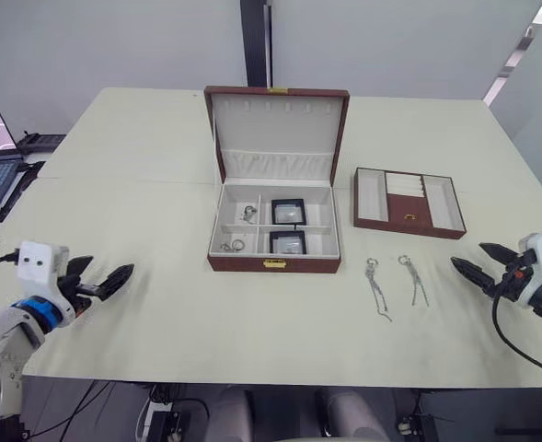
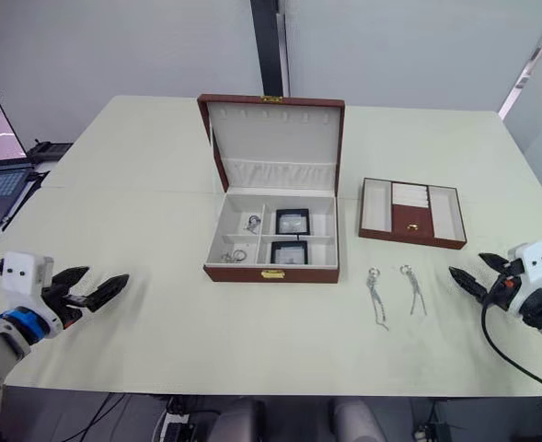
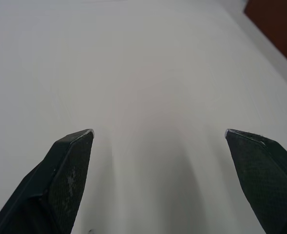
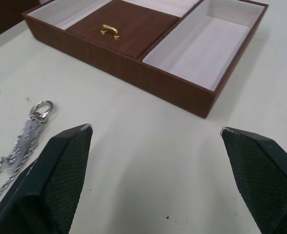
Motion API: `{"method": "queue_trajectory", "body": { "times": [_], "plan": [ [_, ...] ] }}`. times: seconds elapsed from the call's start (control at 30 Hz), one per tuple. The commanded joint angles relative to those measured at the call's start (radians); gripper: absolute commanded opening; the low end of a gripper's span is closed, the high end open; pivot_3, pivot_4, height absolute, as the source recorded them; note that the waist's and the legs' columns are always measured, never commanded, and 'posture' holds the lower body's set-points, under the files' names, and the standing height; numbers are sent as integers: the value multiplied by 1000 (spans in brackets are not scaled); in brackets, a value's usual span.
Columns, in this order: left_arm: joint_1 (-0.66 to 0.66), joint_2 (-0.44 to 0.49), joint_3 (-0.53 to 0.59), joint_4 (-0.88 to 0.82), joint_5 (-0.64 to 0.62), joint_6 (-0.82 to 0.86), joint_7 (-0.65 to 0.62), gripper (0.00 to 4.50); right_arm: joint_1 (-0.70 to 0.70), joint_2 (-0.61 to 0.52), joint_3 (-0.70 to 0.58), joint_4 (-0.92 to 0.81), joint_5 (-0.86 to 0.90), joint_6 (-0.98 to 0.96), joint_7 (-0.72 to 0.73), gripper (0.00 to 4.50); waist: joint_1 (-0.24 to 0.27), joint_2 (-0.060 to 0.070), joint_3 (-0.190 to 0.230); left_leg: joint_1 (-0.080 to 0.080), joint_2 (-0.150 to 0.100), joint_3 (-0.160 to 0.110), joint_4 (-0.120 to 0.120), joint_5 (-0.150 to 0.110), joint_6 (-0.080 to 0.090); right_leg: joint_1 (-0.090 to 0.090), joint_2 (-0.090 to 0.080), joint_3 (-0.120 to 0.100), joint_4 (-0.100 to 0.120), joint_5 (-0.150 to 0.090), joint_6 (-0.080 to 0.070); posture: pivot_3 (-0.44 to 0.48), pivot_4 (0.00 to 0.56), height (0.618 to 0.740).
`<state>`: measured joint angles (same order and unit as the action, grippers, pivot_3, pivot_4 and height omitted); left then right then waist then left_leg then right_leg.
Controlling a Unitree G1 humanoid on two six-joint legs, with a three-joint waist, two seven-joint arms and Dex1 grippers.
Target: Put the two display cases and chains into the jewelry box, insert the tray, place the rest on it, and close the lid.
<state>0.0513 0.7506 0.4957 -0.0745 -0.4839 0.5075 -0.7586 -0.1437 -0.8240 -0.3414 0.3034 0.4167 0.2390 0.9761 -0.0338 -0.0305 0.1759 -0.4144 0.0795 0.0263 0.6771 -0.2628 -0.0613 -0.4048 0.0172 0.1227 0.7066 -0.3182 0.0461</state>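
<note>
Currently both display cases (image 1: pixel 288 212) and chains (image 1: pixel 248 215) lie inside the open jewelry box (image 1: pixel 275 263); tray (image 1: pixel 409 221) sits right of it. Left gripper (image 1: pixel 105 279) and right gripper (image 1: pixel 473 262) spread, empty, over the tabletop (image 1: pixel 160 304).

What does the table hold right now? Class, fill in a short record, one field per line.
jewelry box: lid open, upright
display cases: both in the box's right compartments
chains: two in the box's left compartments
tray: on the table, right of the box
longer chains: two on the table, before the tray
left gripper: open, empty
right gripper: open, empty
</note>
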Motion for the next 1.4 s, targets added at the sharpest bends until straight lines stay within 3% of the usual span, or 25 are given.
{"method": "queue_trajectory", "body": {
  "times": [0.03, 0.23, 0.47, 0.73, 1.07, 1.17, 1.27, 1.4],
  "plan": [
    [-58, 59, -44, -112, -60, 34, -80, 4485, -92, -86, 39, -30, 13, 31, 124, 4500, -2, 0, 0, 0, 0, 0, 0, 0, 0, 0, 0, 0, 0, 0, 0, 0, 150, 740],
    [-212, 104, -181, -156, -115, 77, -204, 4485, -353, -180, 218, 147, -89, -3, 343, 4500, -6, 1, 0, 2, 0, 1, 0, 0, 0, 0, 0, 1, 1, 0, 0, 0, 150, 740],
    [-401, 60, -375, -143, -104, 32, -322, 4485, -695, -164, 414, 499, -291, -165, 509, 4500, -11, 3, 2, 2, 0, 2, 0, 0, 0, 0, 0, 1, 1, 0, 0, 0, 150, 740],
    [-553, -81, -529, -138, -65, -43, -362, 4485, -884, -73, 521, 835, -488, -365, 437, 4500, -19, 3, 2, 2, 0, 3, 2, 0, 0, 1, 0, 2, 1, 0, 0, 0, 150, 740],
    [-555, -133, -575, -139, -20, -123, -370, 4485, -906, -2, 520, 964, -571, -422, 323, 4500, -27, 4, 2, 4, -1, 3, 2, 1, -1, 0, 0, 4, 5, 0, 0, 0, 150, 740],
    [-540, -138, -573, -146, -12, -145, -364, 4500, -901, 7, 513, 972, -573, -429, 300, 3894, -29, 4, 2, 4, -1, 3, 2, 1, -1, 0, 0, 4, 5, 0, 0, 0, 150, 740],
    [-515, -143, -578, -152, 4, -177, -362, 4500, -896, 14, 504, 977, -572, -435, 282, 2775, -29, 4, 2, 5, -1, 3, 2, 1, -1, 0, 0, 4, 5, 0, 0, 0, 150, 740],
    [-509, -155, -580, -157, 9, -193, -353, 4500, -896, 24, 489, 979, -568, -436, 280, 1686, -29, 4, 2, 5, -1, 3, 2, 1, -1, 1, 0, 4, 5, 0, 0, 0, 150, 740]
  ]
}}
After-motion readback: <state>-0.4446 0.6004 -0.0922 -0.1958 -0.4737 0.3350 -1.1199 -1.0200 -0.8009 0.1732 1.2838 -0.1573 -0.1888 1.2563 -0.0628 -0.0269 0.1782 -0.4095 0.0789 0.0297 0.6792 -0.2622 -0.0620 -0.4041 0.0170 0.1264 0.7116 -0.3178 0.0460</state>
